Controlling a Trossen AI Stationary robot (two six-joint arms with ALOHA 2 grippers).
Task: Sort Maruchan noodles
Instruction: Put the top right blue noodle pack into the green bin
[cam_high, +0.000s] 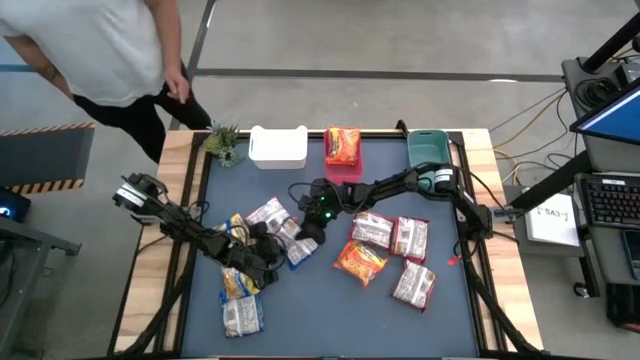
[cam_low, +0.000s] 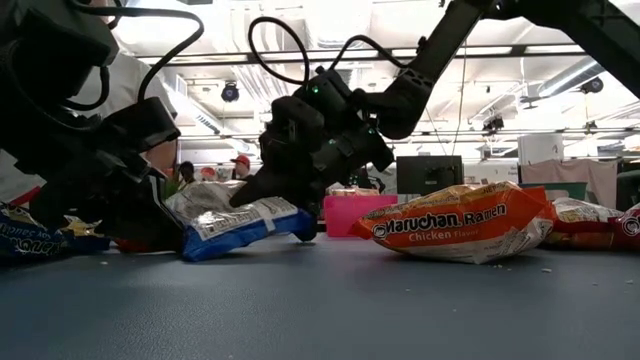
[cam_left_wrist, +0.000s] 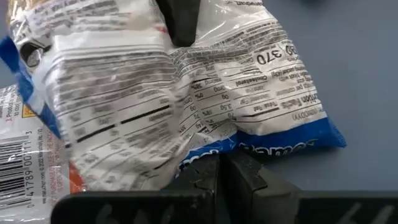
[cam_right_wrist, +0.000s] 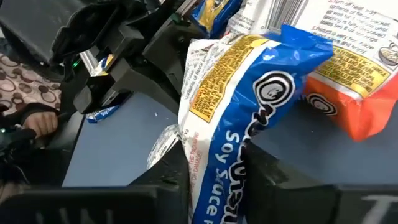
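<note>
Right wrist view shows the right claw (cam_right_wrist: 214, 180) clenching the blue packet (cam_right_wrist: 249, 99) edge-on mid-table, long axis running away, left claw (cam_high: 268, 262) clenched on the packet's edge.

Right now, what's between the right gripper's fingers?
A blue soy sauce noodle packet: the right wrist view shows its end between the right gripper fingers; the low view shows it at the mat.

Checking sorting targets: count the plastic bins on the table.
3, in a row along the table's back edge: a white rectangular plastic bin on the left, a pink plastic bin in the middle holding an orange crinkly packet, a teal plastic bin on the right.
</note>
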